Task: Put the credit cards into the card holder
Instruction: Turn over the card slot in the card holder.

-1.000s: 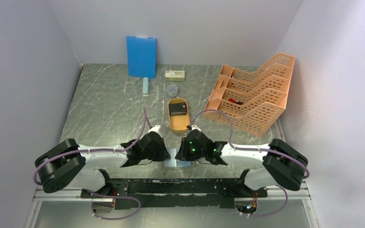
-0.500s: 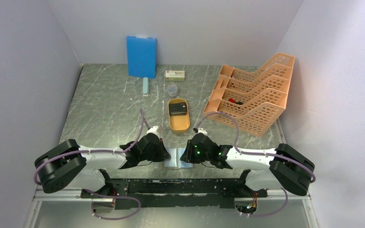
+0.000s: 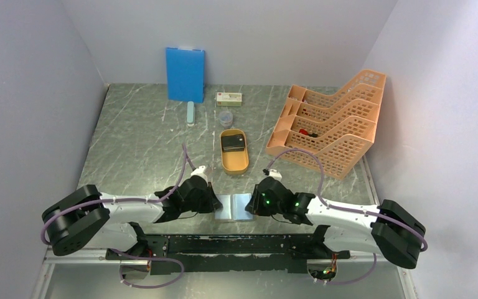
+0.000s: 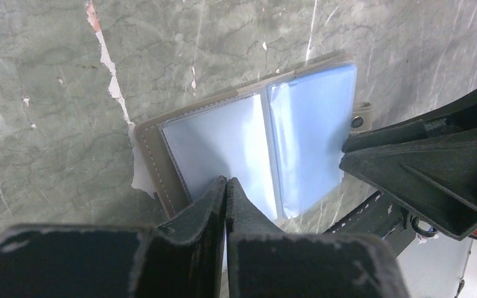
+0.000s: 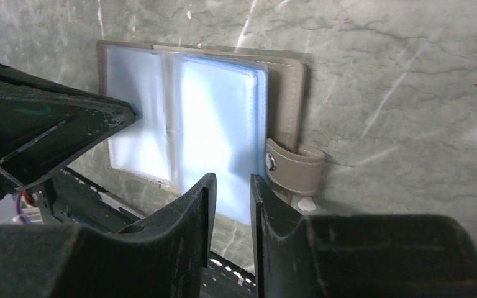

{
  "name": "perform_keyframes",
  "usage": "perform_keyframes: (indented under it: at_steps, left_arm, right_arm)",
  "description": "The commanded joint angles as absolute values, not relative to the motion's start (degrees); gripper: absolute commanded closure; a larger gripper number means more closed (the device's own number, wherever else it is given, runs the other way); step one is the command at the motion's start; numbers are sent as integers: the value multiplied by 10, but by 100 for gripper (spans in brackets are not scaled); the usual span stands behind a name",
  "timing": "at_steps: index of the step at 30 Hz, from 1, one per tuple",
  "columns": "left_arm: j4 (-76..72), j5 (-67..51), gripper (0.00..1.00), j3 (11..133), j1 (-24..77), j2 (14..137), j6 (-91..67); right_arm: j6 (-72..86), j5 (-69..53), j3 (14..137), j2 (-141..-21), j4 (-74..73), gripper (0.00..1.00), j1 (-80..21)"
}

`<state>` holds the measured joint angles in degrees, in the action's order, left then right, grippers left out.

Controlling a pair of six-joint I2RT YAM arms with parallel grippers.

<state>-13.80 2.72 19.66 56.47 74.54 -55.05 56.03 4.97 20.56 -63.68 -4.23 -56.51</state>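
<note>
Left hand (image 4: 225, 181) pinched shut, right hand (image 5: 231, 180) narrowly parted, both over the open holder (image 4: 298, 124) at the surface's (image 3: 143, 149) near edge; cards (image 3: 233, 143) lie in the orange tray (image 3: 234, 165).

Table (image 3: 137, 143): grey-green marble, white veins.
Holder (image 4: 223, 136) taupe, inner faces pale shiny blue; tray (image 3: 223, 163) orange, cards (image 3: 233, 144) black; board (image 3: 185, 73) blue; rack (image 3: 330, 124) peach, lattice-patterned.

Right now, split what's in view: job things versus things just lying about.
Job: card holder, credit cards.
Lying about: orange tray under the cards, blue board, white-and-green box, orange file rack, clear cup.
</note>
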Motion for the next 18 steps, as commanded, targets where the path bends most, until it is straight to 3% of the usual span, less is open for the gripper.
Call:
perform_keyframes:
  at_steps: [1, 9, 18]
  left_arm:
    - [-76, 27, 88, 202, 566, 738, -534]
    - [-39, 17, 69, 238, 566, 710, -525]
    - [-16, 9, 55, 269, 566, 689, -522]
  right_arm:
    - [547, 74, 231, -618, -119, 69, -561]
    - [518, 70, 294, -602, -170, 68, -562]
    - [509, 68, 335, -582, -194, 67, -562]
